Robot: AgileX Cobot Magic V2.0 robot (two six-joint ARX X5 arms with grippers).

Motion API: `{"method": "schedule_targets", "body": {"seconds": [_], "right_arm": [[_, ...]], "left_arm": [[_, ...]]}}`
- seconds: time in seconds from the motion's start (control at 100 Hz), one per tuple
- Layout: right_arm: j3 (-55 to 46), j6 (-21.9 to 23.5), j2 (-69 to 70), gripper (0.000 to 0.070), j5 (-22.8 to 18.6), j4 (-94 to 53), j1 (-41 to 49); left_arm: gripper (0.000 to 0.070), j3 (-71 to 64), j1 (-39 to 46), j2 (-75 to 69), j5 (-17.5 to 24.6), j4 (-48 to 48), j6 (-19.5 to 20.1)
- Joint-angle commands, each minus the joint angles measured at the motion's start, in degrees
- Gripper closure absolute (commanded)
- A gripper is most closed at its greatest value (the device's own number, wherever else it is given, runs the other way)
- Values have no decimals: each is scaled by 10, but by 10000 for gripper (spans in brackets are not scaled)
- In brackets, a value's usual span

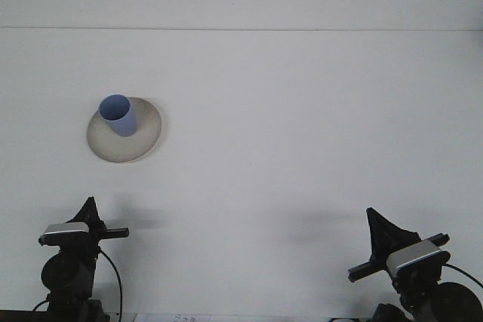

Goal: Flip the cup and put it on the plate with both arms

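Blue cup [118, 115] standing on the plate [147, 135], toward the plate's far-left part, rim showing as a full oval on top; mouth appears to face up, the top being a dark, hollow opening. Plate resting on the white table [302, 111], left of centre, nothing else near it. Both arms low at the near edge, well apart from cup and plate. Left gripper [87, 225] below the plate, seen nearly end-on, dark fingers merged into one peak; cannot tell whether parted or together. Right gripper [379, 240] at far right, likewise a single dark wedge with a crossbar beneath; finger state cannot be told either. Neither carrying anything visible. Judged progress: cup already sitting on plate, no contact from either arm, so task looks finished with arms parked. Leaning toward complete, given upright look. Nothing left then but holding clear.
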Motion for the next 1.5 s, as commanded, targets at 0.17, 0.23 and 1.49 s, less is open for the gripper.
{"method": "schedule_targets", "body": {"seconds": [0.17,0.23,1.49], "right_arm": [[4,4,2,694,0,6,6],[4,4,2,694,0,6,6],[-140,-76,-34,694,-182,132,-324]], "left_arm": [[685,-32,3,-1,-3,56,1],[685,-32,3,-1,-3,62,1],[685,-32,3,-1,-3,64,1]]}}
